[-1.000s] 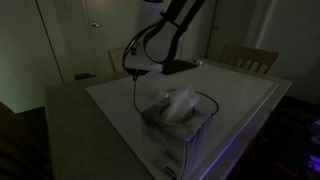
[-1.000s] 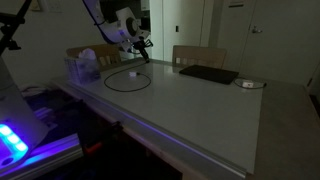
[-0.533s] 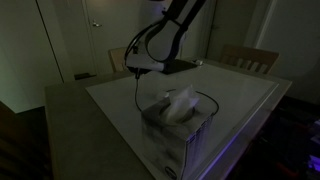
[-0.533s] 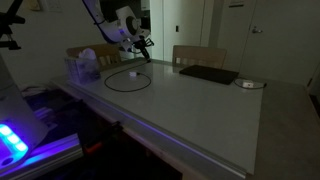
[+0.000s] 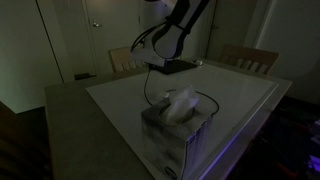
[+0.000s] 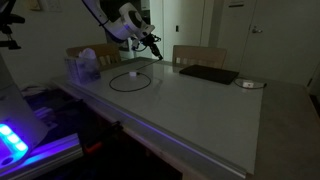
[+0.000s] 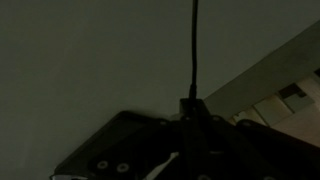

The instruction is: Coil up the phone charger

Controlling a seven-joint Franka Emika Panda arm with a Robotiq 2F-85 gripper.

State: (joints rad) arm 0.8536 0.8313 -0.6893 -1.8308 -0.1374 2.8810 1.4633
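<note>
1. Gripper (image 5: 152,66) raised above the table (image 5: 105,95); jaws closed on the phone charger (image 5: 147,88); the charger hangs from it down toward the tabletop.
2. Wrist view: the phone charger (image 7: 195,45) runs as a thin dark line from the gripper (image 7: 190,112) straight to the top edge; fingers too dark to tell apart.
3. In an exterior view the rest of the charger lies in a loose loop on the table under the gripper (image 6: 152,42); white plug block (image 6: 133,72) at the loop's far edge.
4. Tissue box (image 5: 175,120) at the near end of the table, close beside the hanging charger in that view.
5. Flat black pad (image 6: 208,74) on the table, well apart from the loop.
6. Chair (image 5: 248,57) behind the table; room dim.
</note>
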